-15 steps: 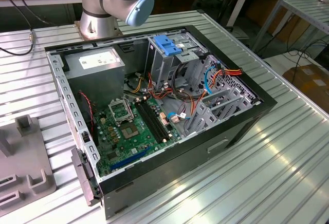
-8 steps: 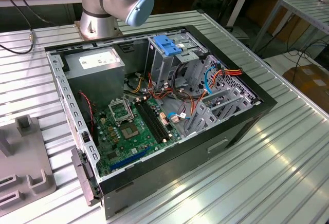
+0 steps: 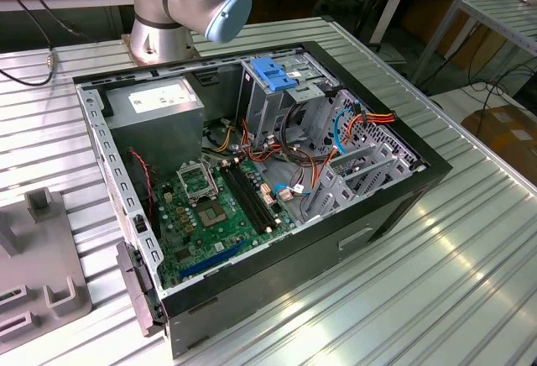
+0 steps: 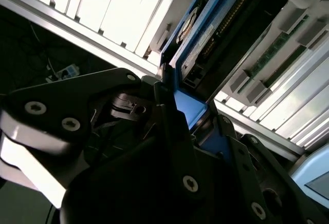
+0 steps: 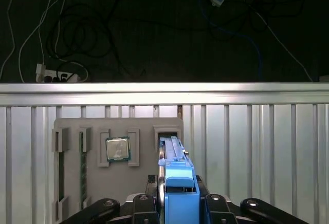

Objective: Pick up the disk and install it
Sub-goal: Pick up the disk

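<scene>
The disk (image 5: 174,160) stands on its narrow edge, seen end-on in the first wrist view, with its blue carrier frame facing the camera. The gripper (image 5: 179,204) is clenched on it, one black finger (image 5: 144,204) pressed to each flat side. In the second wrist view the disk's (image 4: 199,41) white label and blue rim show between the same dark fingers.

Its far end meets a rectangular slot in the grey fixture tray (image 5: 118,188); whether that end sits in the slot or just above it cannot be told from this angle. A processor chip (image 5: 117,149) lies in the neighbouring pocket, near the disk but apart from it, and a memory stick (image 5: 82,168) lies further along the tray.

The tray rests on the slatted metal table (image 5: 257,147), close to the table's edge. In the exterior view the open computer case (image 3: 403,206) lies on its side, well apart from the tray (image 3: 42,278), with bare slats between them. A blue bracket (image 3: 273,72) tops the case's drive cage (image 3: 260,110).
</scene>
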`<state>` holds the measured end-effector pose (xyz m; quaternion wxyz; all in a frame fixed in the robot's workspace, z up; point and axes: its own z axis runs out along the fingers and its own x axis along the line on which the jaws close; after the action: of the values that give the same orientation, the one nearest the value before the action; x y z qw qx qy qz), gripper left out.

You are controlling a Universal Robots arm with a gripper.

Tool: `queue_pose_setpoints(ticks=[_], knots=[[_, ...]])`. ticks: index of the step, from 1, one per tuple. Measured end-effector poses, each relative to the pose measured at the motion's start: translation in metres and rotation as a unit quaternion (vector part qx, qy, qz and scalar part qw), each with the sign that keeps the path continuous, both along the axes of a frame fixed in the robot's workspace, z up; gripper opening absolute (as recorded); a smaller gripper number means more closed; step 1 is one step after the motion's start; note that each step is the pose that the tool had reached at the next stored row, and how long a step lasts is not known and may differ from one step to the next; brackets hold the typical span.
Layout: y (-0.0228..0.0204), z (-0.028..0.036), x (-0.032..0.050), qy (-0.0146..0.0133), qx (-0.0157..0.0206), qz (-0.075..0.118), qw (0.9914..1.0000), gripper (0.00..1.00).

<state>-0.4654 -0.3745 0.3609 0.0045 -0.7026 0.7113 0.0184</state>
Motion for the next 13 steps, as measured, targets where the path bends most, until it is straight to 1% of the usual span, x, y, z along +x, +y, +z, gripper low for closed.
queue_pose_setpoints(ticks=[2,13], knots=[[0.0000,0.0027,0.0000,0.0000,0.0000,0.000,1.00000,0.37],[0.0000,0.0133,0.0000,0.0001,0.0000,0.000,1.00000,0.37]])
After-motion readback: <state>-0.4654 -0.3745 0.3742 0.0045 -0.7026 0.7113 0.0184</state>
